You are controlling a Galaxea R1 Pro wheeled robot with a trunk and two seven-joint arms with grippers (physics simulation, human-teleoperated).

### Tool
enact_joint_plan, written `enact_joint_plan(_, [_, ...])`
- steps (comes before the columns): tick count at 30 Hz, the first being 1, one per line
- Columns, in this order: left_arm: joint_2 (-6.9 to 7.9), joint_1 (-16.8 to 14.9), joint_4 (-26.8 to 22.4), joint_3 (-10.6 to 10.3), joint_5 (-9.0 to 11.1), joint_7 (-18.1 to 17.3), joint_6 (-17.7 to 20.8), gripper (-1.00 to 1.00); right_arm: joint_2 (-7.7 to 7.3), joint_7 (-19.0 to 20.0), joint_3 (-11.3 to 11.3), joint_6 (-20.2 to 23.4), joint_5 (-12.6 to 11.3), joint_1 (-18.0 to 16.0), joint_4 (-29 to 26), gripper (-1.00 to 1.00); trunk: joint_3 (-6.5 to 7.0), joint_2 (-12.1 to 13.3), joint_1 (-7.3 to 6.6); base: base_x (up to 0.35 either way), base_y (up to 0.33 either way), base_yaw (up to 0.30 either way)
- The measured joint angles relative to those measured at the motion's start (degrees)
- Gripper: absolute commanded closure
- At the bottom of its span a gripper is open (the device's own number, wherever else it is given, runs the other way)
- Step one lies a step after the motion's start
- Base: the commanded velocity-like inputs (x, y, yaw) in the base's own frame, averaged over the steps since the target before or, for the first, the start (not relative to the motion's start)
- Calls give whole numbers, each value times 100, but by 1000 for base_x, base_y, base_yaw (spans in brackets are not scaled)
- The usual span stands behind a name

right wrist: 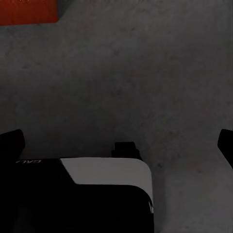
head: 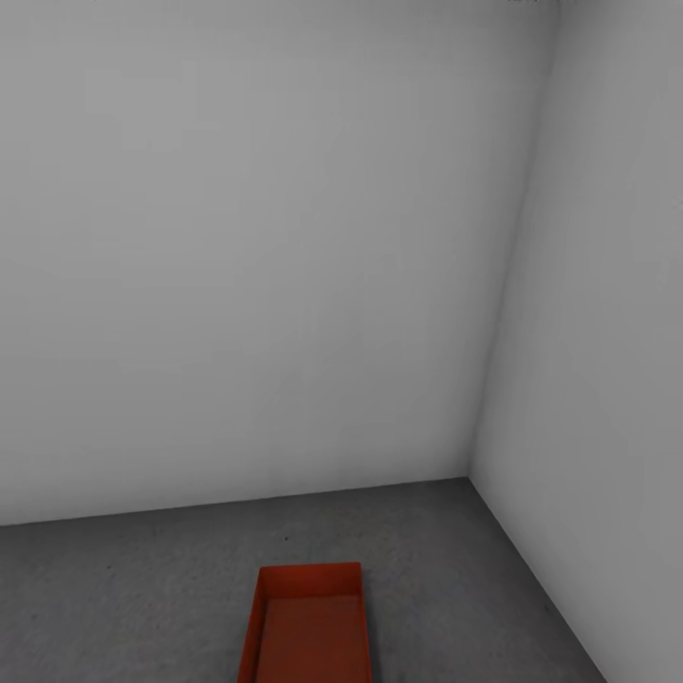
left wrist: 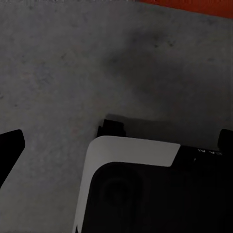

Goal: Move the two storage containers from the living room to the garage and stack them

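Note:
An orange-red storage container (head: 308,631) lies on the dark grey garage floor (head: 123,588), near the lower edge of the head view, its open top facing up. I make out a single box shape and cannot tell whether another sits inside it. An edge of the storage container (left wrist: 194,5) shows in the left wrist view, and a corner of the storage container (right wrist: 26,10) in the right wrist view. My left gripper (left wrist: 118,144) hangs open over the floor, holding nothing. My right gripper (right wrist: 119,143) is open too, holding nothing.
Two plain pale grey walls meet in a corner (head: 470,474) just beyond the container. My own white-and-black base (left wrist: 131,150) shows under the left gripper, and the base (right wrist: 111,170) also shows under the right one. Bare floor lies on both sides of the container.

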Motion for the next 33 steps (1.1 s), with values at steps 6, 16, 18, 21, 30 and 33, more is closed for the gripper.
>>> enact_joint_plan(6, [-32,0,0,0,3,6,-61,-100,-13,0,-1,0,0,-1,0,-100,4,0,0,0,0,0])
enact_joint_plan(16, [-70,-1,-8,0,-15,26,-70,-100,-18,0,-1,0,-1,0,0,-100,4,0,0,0,0,0])
enact_joint_plan(18, [-70,-1,-10,0,-29,26,-74,-100,-24,-2,-1,0,-7,0,0,-100,4,0,0,0,0,0])
enact_joint_plan(21, [-70,-1,-15,0,-46,23,-78,-100,-26,-4,-1,0,-11,0,0,-100,4,0,0,0,0,0])
enact_joint_plan(30, [-62,-1,-17,8,-54,24,-91,-100,-27,-1,-1,0,-10,0,0,-100,4,0,0,0,0,0])
enact_joint_plan(33, [-62,-2,-16,8,-58,22,-92,-100,16,1,-1,19,-7,0,0,-100,11,0,0,0,0,-231])
